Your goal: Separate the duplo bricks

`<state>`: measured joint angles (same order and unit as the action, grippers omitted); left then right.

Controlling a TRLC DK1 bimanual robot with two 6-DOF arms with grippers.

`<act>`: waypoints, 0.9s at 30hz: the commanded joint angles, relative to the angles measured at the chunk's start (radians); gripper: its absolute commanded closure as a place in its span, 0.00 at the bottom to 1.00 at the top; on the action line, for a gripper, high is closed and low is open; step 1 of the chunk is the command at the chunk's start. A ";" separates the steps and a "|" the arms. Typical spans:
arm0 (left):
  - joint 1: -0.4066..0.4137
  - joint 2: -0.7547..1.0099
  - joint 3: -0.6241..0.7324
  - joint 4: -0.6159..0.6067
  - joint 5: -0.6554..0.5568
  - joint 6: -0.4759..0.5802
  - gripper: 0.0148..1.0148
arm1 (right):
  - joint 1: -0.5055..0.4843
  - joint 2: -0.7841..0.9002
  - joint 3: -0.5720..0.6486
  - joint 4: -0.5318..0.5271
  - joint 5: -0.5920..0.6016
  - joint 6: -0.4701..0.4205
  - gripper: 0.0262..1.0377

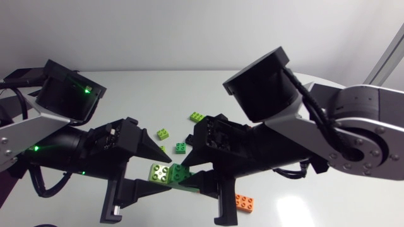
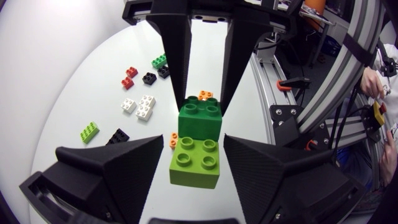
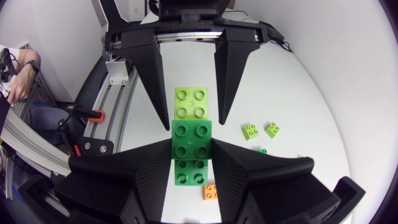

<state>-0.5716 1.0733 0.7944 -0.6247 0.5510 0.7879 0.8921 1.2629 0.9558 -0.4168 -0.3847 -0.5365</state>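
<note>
A light green brick (image 1: 158, 173) and a dark green brick (image 1: 181, 174) sit pressed together end to end above the table, between my two grippers, which face each other. My right gripper (image 1: 184, 176) is shut on the dark green brick (image 3: 191, 152), one finger on each side. My left gripper (image 2: 194, 142) is open around the light green brick (image 2: 194, 163), with a thin gap showing at each finger. In the right wrist view the light green brick (image 3: 191, 102) lies just ahead of the dark one.
Loose bricks lie on the white table (image 1: 126, 101): green (image 1: 197, 116), lime (image 1: 164, 133), green (image 1: 181, 148) and orange (image 1: 244, 202). The left wrist view shows more beyond the grippers: red (image 2: 129, 76), black (image 2: 149, 78), white (image 2: 143, 106), lime (image 2: 89, 132).
</note>
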 commanded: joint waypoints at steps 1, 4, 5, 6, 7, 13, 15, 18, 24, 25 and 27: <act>-0.008 0.013 -0.026 0.011 0.010 -0.016 0.53 | 0.002 -0.022 0.023 -0.008 0.009 0.027 0.75; -0.008 0.013 -0.031 0.013 0.010 -0.016 0.63 | 0.002 -0.026 0.023 -0.008 0.010 0.029 0.75; -0.008 0.013 -0.031 0.014 0.010 -0.016 0.66 | 0.002 -0.030 0.021 -0.008 0.010 0.030 0.75; -0.010 0.013 -0.032 0.014 0.010 -0.016 0.68 | 0.002 -0.031 0.021 -0.008 0.012 0.030 0.75; -0.011 0.013 -0.034 0.017 0.010 -0.018 0.68 | 0.002 -0.034 0.021 -0.008 0.012 0.030 0.75; -0.025 0.013 -0.037 0.022 0.010 -0.019 0.69 | 0.002 -0.040 0.012 -0.007 0.010 0.038 0.75; -0.030 0.010 -0.043 0.022 0.010 -0.018 0.70 | 0.002 -0.046 0.012 -0.007 0.010 0.043 0.75; -0.034 0.002 -0.046 0.022 0.010 -0.015 0.70 | 0.002 -0.049 0.018 -0.014 0.007 0.047 0.75; -0.036 -0.016 -0.070 0.034 0.001 -0.006 0.70 | -0.061 -0.042 0.058 -0.053 -0.103 0.070 0.75; -0.036 -0.019 -0.073 0.034 -0.002 -0.004 0.70 | -0.074 -0.042 0.061 -0.057 -0.121 0.073 0.75; -0.034 -0.026 -0.077 0.034 -0.005 -0.004 0.70 | -0.097 -0.040 0.069 -0.066 -0.146 0.076 0.75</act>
<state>-0.6025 1.0580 0.7609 -0.5900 0.5568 0.7883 0.8230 1.2331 0.9714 -0.4881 -0.5098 -0.5152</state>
